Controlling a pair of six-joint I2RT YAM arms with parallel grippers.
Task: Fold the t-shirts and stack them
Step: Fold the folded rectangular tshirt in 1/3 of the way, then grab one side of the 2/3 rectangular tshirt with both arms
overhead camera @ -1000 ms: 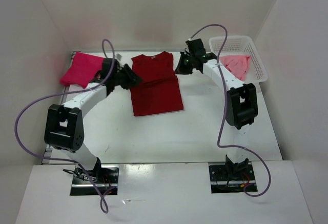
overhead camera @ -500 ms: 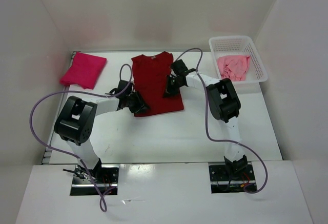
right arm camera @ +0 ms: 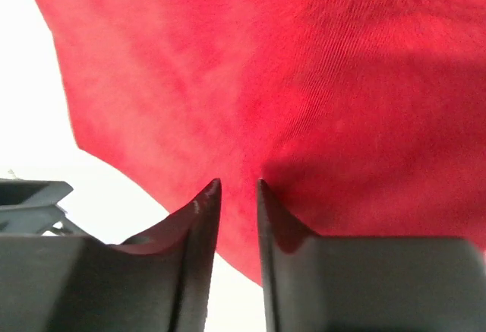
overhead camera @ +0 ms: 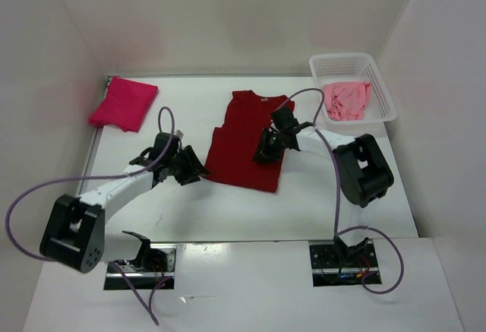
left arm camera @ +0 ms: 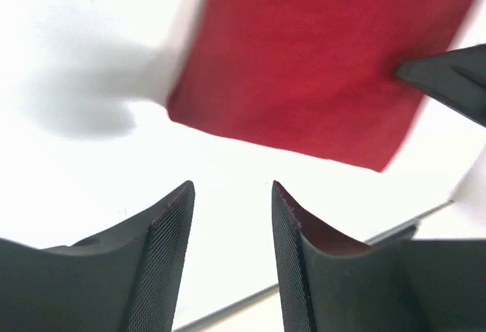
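Left gripper [left arm camera: 231, 191]: parted, empty; beside a corner of the dark red t-shirt [overhead camera: 243, 150]
Right gripper [right arm camera: 238, 184]: narrowly parted over the cloth
Collar tag [overhead camera: 265, 99]: too small to read

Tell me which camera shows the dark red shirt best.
Top external: almost the whole dark red shirt is visible, collar to hem. The left wrist view catches only one end; the right wrist view shows just close-up cloth.

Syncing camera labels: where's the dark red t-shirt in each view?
Top external: dark red t-shirt lies mid-frame.
Left wrist: upper right, beyond the left claw.
Right wrist: fills most of the frame.
Shared landmark: bare white table beside the shirt's edge.
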